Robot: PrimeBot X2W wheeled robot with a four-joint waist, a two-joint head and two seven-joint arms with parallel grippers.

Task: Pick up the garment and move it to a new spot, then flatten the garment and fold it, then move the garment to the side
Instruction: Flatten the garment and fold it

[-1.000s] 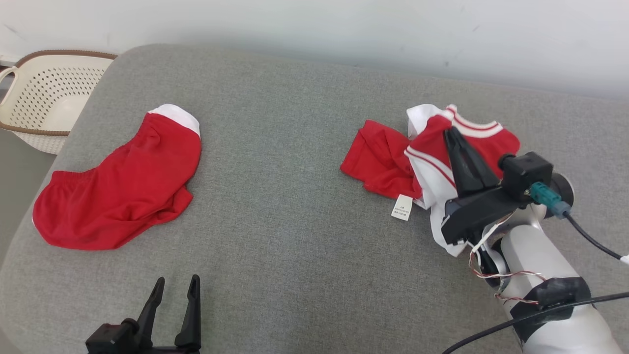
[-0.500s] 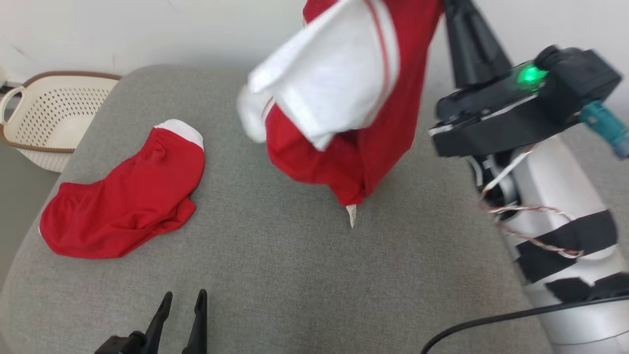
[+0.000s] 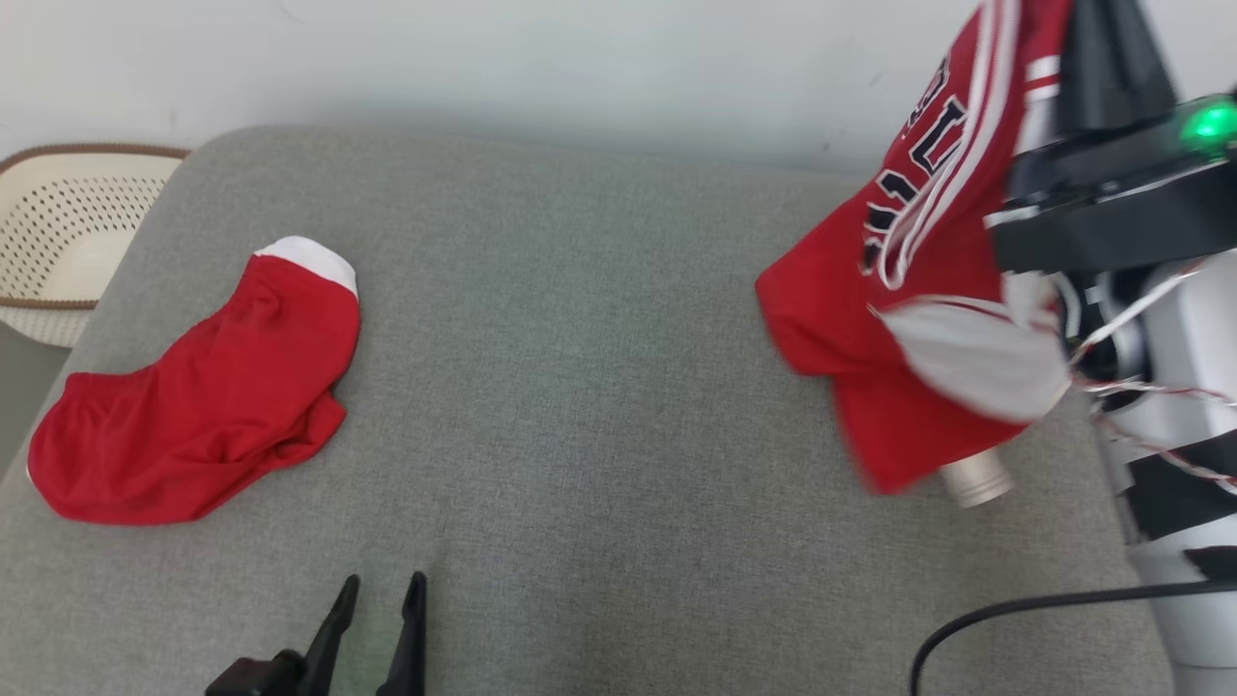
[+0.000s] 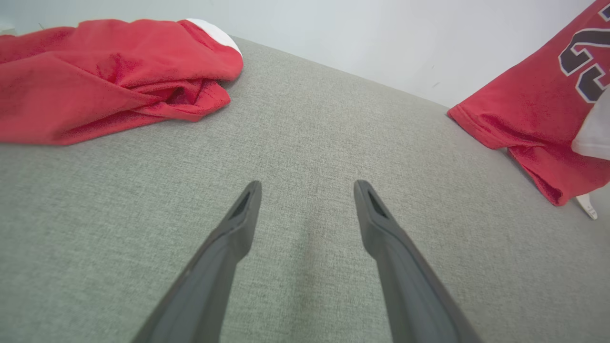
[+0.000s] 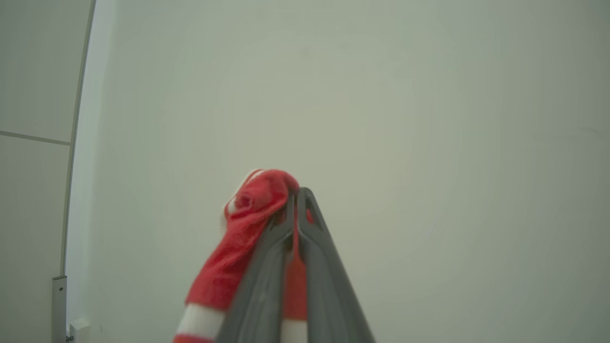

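Note:
The garment (image 3: pixel 899 290) is a red and white jersey with dark lettering. It hangs in the air over the right side of the grey cushion (image 3: pixel 580 387), its lower hem close above the fabric. My right gripper (image 5: pixel 298 195) is shut on a bunched edge of the garment (image 5: pixel 233 257) and points up toward the wall; its dark fingers (image 3: pixel 1111 58) rise at the top right of the head view. My left gripper (image 3: pixel 384 583) stands open over bare cushion at the near edge, nothing between its fingers (image 4: pixel 238 228). The jersey (image 4: pixel 529 109) hangs well to its right.
Red shorts with a white band (image 3: pixel 193 396) lie crumpled on the left of the cushion, also ahead-left of the left gripper (image 4: pixel 95 71). A cream perforated basket (image 3: pixel 58 242) stands beyond the left edge. A black cable (image 3: pixel 1015 619) runs by my right arm.
The right gripper lifted the jersey off the cushion and swung it from the middle back to the right. The head camera shifted a little. The left gripper stayed open and moved slightly to the right.

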